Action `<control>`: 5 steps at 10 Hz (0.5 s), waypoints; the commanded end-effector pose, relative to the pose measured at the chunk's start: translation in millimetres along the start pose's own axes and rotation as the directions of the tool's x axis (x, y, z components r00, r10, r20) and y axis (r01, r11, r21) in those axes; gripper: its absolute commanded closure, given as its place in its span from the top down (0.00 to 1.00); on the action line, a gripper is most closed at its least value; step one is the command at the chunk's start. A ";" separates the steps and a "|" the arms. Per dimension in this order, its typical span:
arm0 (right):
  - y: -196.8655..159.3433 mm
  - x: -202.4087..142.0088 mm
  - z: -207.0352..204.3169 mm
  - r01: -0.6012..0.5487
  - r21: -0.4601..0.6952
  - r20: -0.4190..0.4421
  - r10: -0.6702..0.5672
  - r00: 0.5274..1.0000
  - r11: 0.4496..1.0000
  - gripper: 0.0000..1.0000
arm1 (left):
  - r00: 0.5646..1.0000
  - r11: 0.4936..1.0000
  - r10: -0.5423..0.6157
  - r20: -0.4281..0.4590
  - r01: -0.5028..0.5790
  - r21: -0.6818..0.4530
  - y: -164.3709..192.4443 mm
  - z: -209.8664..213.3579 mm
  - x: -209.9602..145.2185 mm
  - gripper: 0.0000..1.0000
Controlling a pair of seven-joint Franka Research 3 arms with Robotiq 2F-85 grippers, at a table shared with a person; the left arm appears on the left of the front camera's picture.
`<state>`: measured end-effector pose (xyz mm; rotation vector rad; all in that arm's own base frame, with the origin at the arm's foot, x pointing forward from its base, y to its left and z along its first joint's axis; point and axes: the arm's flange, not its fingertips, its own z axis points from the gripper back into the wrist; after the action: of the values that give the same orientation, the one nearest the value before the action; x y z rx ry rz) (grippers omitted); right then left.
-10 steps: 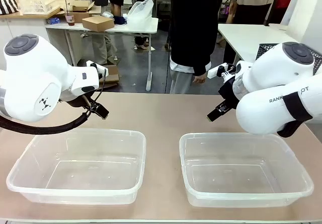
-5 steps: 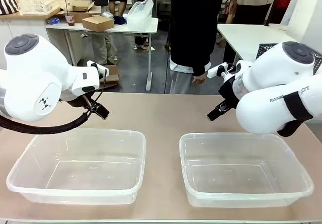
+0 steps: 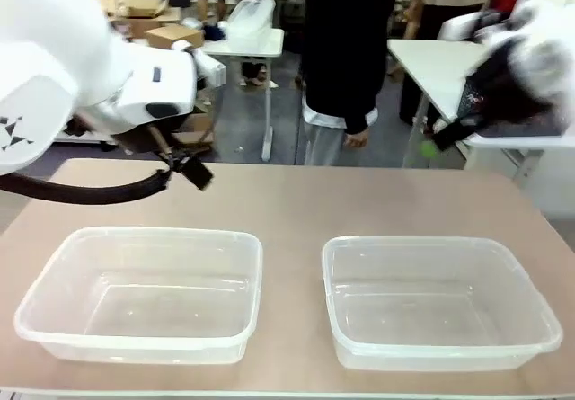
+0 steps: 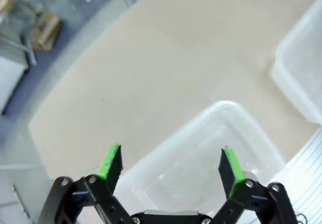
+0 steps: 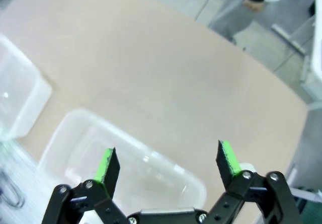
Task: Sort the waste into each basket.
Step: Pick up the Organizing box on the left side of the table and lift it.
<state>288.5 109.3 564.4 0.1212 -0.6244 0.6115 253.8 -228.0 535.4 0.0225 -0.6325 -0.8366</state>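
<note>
Left tub (image 3: 135, 233) and right tub (image 3: 413, 241) on counter (image 3: 287, 198), both unfilled. Left jaws and right jaws fully spread, gripping nothing (held above the counter). Sorting unstarted; next move needs waste to grasp.

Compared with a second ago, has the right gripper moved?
Yes. The right gripper has lifted up and rightward, away from the right basket's far rim.

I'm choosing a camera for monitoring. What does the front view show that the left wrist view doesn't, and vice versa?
Front view: the person standing at the far side of the table, and the blurred right arm. Left wrist view: the left tool with its green pads spread open, nothing between them. Both: the left basket and right basket on that table.
</note>
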 end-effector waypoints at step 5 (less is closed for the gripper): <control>20.3 -35.0 57.0 -0.016 0.003 -0.062 0.016 0.998 1.000 1.00 | 0.998 0.999 -0.040 0.051 0.041 -0.008 -20.1 32.7 -0.8 1.00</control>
<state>233.3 94.5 585.9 0.1012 -0.5675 0.6229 219.5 -234.3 559.2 0.0301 -0.6983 -0.8555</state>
